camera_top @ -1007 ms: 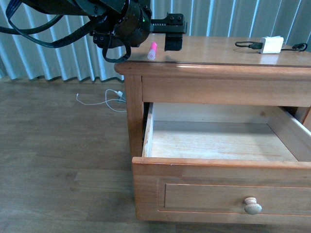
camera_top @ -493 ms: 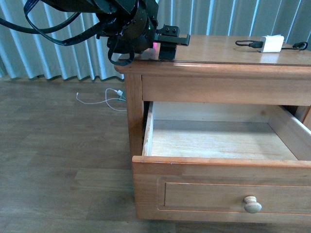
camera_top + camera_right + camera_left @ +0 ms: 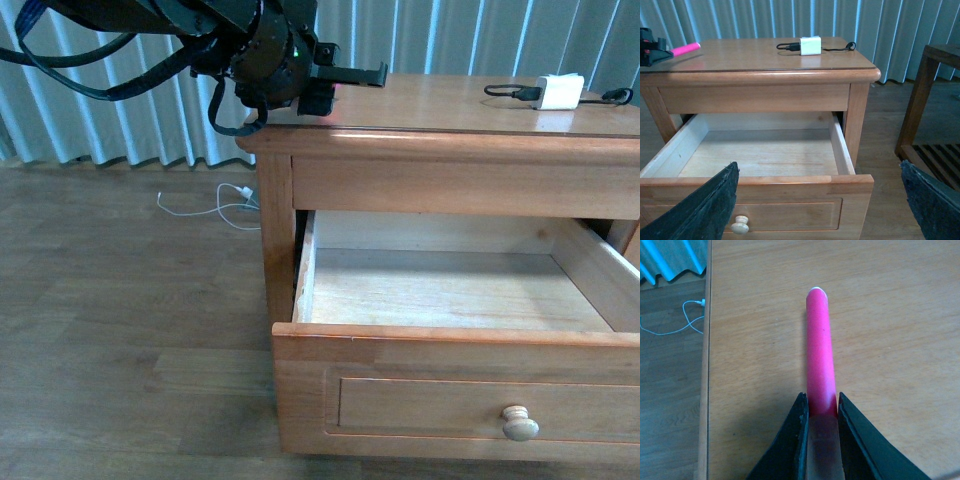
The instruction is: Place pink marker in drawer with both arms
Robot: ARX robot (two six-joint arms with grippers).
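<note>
L gripper [image 3: 820, 396] pinched shut on pink marker's [image 3: 819, 340] cap end — body sticks out fwd.

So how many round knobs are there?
1. The pale round knob sits on the front panel of the open drawer. Anything below that drawer is out of view, so more knobs may be hidden.

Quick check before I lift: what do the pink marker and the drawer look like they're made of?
Pink marker: likely plastic, with a smooth matte barrel and a paler, translucent cap end. Drawer: wood, grain visible. The front looks varnished with a slight sheen, while the inside is pale and seemingly unfinished.
</note>
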